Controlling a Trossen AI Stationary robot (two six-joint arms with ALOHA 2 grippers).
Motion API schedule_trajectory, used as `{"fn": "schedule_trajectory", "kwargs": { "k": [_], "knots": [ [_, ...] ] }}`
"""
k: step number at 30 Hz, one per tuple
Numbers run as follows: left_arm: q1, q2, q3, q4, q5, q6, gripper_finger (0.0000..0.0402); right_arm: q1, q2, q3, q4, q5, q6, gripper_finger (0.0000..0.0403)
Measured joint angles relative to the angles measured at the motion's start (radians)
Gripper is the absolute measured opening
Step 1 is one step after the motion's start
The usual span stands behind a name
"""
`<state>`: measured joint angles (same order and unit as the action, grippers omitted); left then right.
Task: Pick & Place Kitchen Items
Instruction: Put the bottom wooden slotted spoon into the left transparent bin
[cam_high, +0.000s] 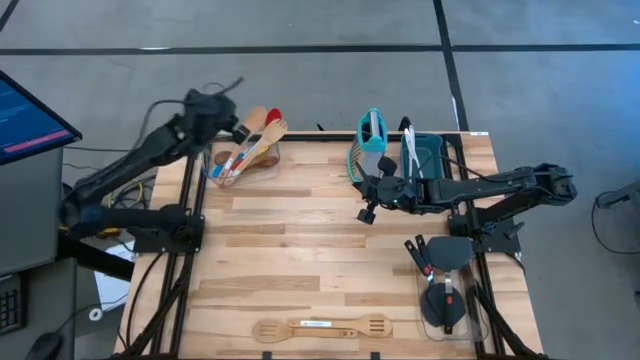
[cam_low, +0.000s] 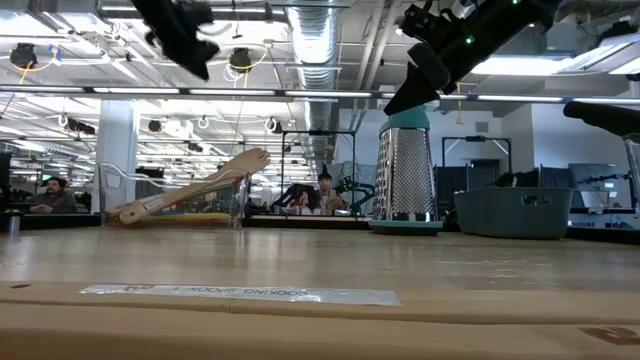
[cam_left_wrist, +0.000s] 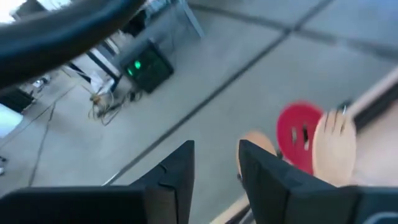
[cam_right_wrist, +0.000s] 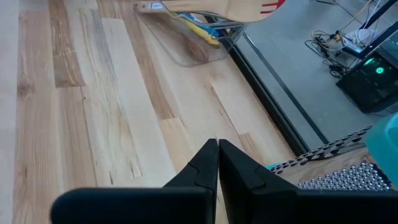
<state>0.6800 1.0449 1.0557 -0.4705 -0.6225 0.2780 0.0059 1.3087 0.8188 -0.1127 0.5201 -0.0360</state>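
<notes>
Several utensils, among them wooden spoons and a red spoon, stand leaning in a clear container at the table's far left. They also show in the low view. My left gripper hangs open just above them, and its wrist view shows the red spoon past the fingers. A teal box grater stands upright at the far middle. My right gripper is shut and empty, above the table just near of the grater. A wooden spoon and a slotted spatula lie at the near edge.
A teal rectangular bin stands right of the grater. A clear container with black spatulas lies at the near right. A monitor stands off the table's left. Bare wood lies across the table's middle.
</notes>
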Motion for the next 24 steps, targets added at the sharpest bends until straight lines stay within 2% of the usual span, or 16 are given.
{"fn": "schedule_trajectory", "kwargs": {
  "k": [6, 11, 19, 24],
  "knots": [
    [-0.03, -0.153, 0.0, 0.0, 0.073, -0.141, 0.0101, 0.0, 0.0, 0.0, 0.0, 0.0, 0.0, 0.0007],
    [-0.084, -0.208, -0.002, -0.002, 0.208, -0.209, 0.0091, 0.008, 0.0, 0.0, 0.0, 0.0, 0.011, 0.0007],
    [-0.232, -0.174, -0.002, -0.009, 0.373, -0.216, 0.0064, 0.067, 0.0, 0.0, 0.0, 0.0, 0.11, 0.0007],
    [-0.353, -0.128, -0.003, -0.011, 0.396, -0.208, 0.0041, 0.136, 0.0, 0.001, 0.0, 0.0, 0.132, 0.0006]
  ]
}}
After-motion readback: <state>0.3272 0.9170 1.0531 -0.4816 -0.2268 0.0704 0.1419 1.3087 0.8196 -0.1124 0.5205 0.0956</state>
